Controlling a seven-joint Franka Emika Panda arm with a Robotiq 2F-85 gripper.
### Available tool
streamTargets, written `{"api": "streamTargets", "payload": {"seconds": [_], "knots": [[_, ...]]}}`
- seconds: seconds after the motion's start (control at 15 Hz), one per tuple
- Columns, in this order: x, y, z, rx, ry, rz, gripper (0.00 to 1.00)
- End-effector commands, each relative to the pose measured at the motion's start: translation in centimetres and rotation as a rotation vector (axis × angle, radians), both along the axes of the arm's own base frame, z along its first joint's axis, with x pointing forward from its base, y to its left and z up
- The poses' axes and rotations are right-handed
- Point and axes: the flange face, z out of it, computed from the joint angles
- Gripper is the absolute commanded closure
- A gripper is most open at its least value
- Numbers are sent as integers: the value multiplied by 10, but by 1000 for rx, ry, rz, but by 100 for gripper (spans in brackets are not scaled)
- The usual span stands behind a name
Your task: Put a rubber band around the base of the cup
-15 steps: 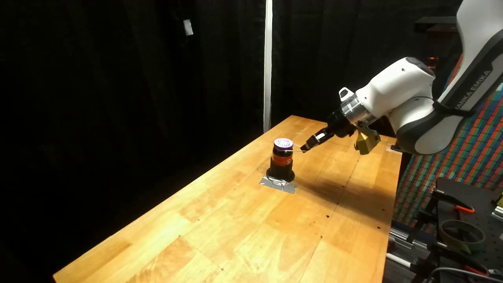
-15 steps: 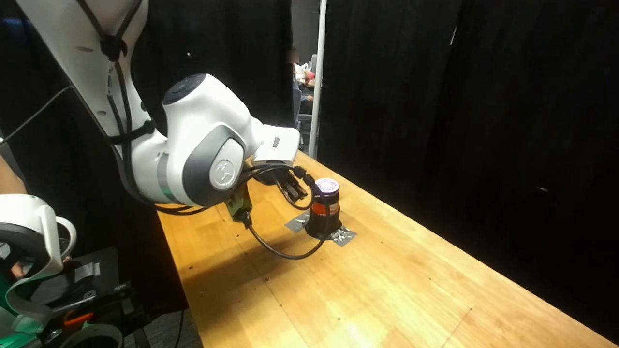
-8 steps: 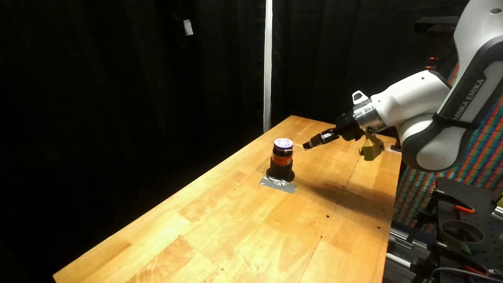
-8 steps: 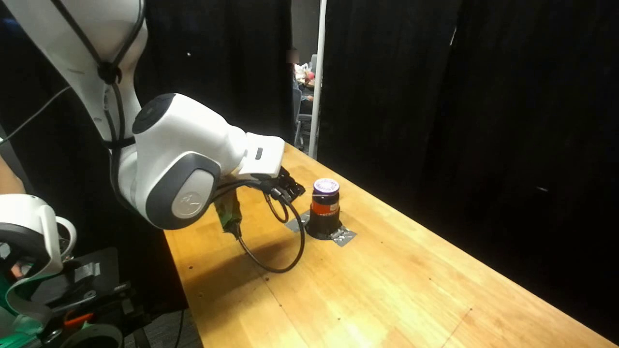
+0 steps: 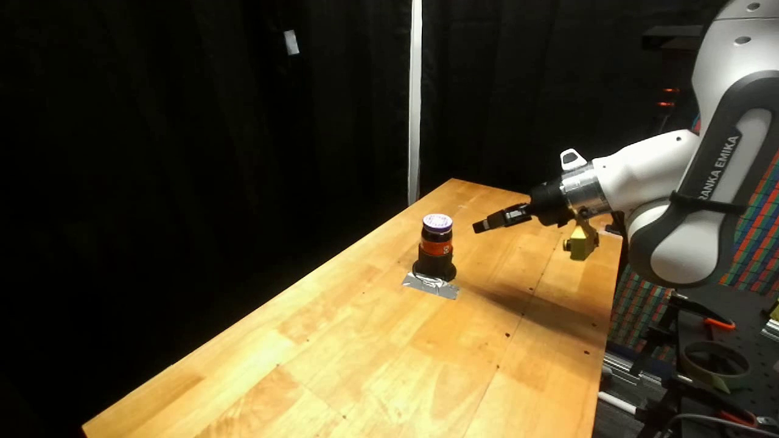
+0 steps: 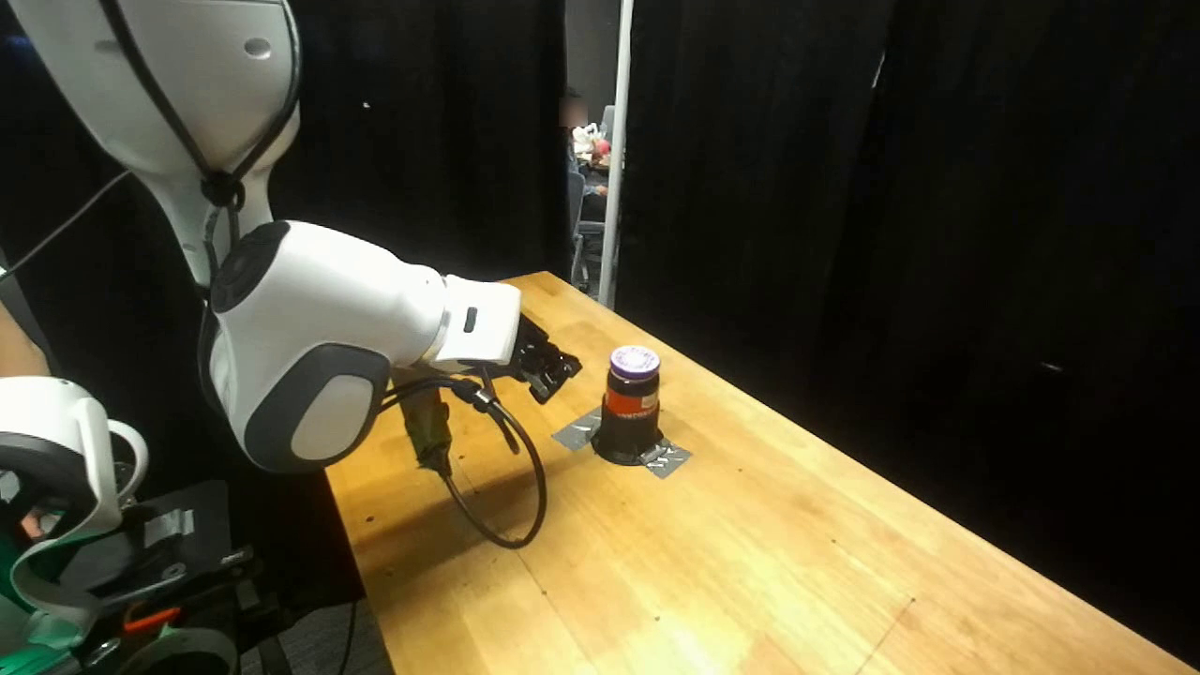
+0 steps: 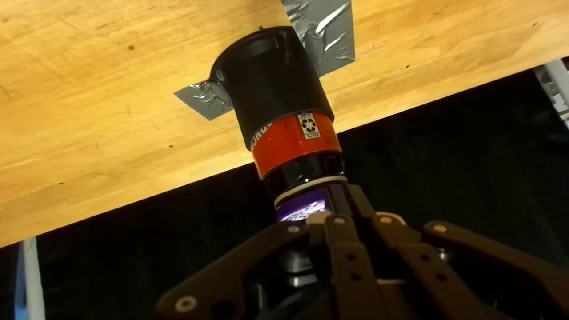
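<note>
The cup [image 5: 437, 247] stands upright on the table, dark with an orange-red band and a purple-rimmed lid. In an exterior view the cup [image 6: 630, 405] is fully visible, and in the wrist view the cup [image 7: 295, 140] points toward my fingers. A pale rubber band [image 7: 306, 187] lies around its upper part, just below the lid; its far side is hidden. My gripper [image 5: 481, 227] is beside the cup at about lid height, apart from it. In an exterior view the gripper [image 6: 559, 378] shows its fingertips slightly parted. In the wrist view the gripper [image 7: 346, 188] has a narrow gap and holds nothing visible.
Grey tape [image 5: 431, 286] fixes the cup's black base to the wooden table [image 5: 377, 359]. More tape [image 6: 577, 431] shows on another side. A cable loop [image 6: 539, 506] hangs below the wrist. Black curtains stand behind the table.
My gripper has drawn back from the cup and its fingers have parted slightly. The rubber band stretched between the fingertips and the cup has been let go and now sits around the cup.
</note>
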Motion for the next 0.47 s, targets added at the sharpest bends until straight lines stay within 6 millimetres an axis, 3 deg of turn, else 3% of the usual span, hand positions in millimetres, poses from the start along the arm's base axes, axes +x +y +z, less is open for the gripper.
{"api": "streamTargets", "payload": {"seconds": [0.0,0.07,0.13,0.2,0.4], "knots": [[-7,0,-2,1,-43,-3,89],[-7,1,-4,13,-22,3,65],[-4,1,-5,9,-4,2,64],[-4,1,-7,12,3,2,87],[-4,0,-10,15,10,0,64]]}}
